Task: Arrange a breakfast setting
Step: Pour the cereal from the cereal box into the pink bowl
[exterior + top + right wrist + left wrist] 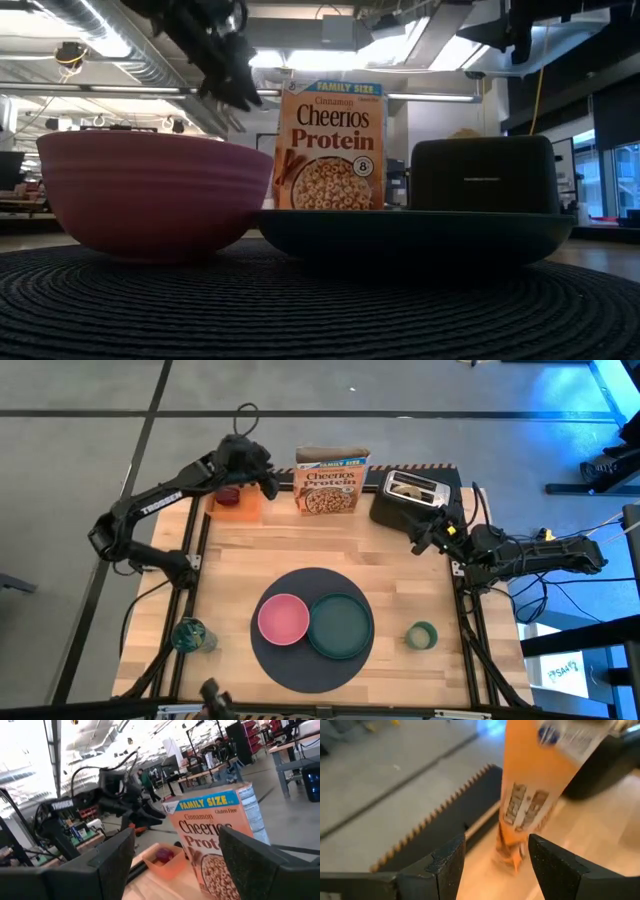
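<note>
A round dark grey mat (300,660) lies near the table's near edge. On it stand a pink bowl (284,618) and a dark green plate (340,625), side by side. A small pale-green cup (421,634) stands on the wood to the right of the mat. A small red food piece (164,854) lies in an orange tray (240,505) at the far left. My left gripper (270,484) is open in the air between that tray and the cereal box (331,482). My right gripper (418,542) is open and empty beside the toaster (410,498). The spoon does not show, and the bagel-like ring is in the toaster.
A Cheerios box (330,145) stands upright at the far middle, with a black toaster (483,172) to its right. A green glass-like thing (190,634) stands at the near left edge. Bare wood lies between the mat and the far row.
</note>
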`<action>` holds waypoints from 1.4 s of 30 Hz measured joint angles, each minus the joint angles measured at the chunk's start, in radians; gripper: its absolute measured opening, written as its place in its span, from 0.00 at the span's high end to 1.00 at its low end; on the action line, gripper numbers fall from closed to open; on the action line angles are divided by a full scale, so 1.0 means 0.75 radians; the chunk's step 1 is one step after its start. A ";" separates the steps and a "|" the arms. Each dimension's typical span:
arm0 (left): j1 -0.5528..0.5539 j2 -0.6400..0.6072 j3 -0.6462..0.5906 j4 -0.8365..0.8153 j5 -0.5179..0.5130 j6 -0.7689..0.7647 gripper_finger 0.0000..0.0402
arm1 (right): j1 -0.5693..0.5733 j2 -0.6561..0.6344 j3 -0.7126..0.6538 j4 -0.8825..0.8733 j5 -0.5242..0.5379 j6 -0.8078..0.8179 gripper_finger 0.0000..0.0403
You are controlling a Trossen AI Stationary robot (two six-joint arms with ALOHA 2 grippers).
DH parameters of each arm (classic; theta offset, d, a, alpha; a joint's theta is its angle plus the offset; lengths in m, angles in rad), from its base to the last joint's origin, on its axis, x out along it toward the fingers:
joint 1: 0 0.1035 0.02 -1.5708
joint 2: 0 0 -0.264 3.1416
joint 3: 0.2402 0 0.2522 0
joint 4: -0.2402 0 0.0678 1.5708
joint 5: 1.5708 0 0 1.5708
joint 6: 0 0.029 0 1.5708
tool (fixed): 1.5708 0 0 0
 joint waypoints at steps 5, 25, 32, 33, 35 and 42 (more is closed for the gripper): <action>0.051 0.126 0.000 0.020 0.105 0.067 0.47 | 0.000 0.000 -0.001 -0.020 0.002 0.000 0.31; 0.064 0.442 0.000 0.250 0.251 0.450 0.39 | 0.000 0.001 -0.001 -0.032 0.001 0.057 0.31; 0.061 0.546 0.000 0.407 0.350 0.509 0.39 | 0.000 0.001 -0.001 -0.031 0.001 0.061 0.31; 0.057 0.559 0.000 0.427 0.351 0.509 0.39 | 0.000 0.001 -0.001 -0.031 0.001 0.064 0.31; 0.050 0.585 0.000 0.475 0.352 0.509 0.39 | 0.000 0.001 -0.001 -0.031 0.001 0.082 0.31; 0.004 0.656 -0.001 0.620 0.406 0.519 0.47 | 0.000 0.001 -0.001 -0.030 -0.015 0.104 0.31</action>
